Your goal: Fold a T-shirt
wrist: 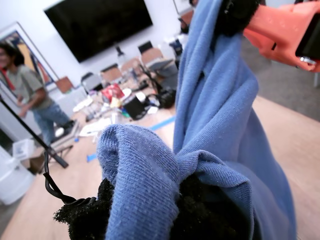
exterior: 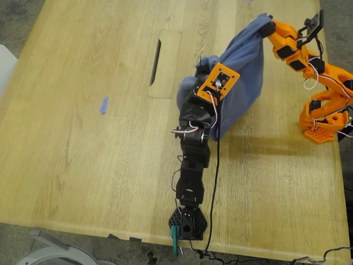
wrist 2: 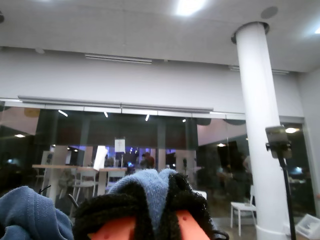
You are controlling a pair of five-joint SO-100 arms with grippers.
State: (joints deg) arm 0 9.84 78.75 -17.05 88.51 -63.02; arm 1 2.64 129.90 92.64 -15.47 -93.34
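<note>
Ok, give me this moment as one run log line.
phase: lift | T-shirt: bunched, hanging above table | my first gripper: shut on T-shirt | my second gripper: shut on T-shirt | fold: not yet done
</note>
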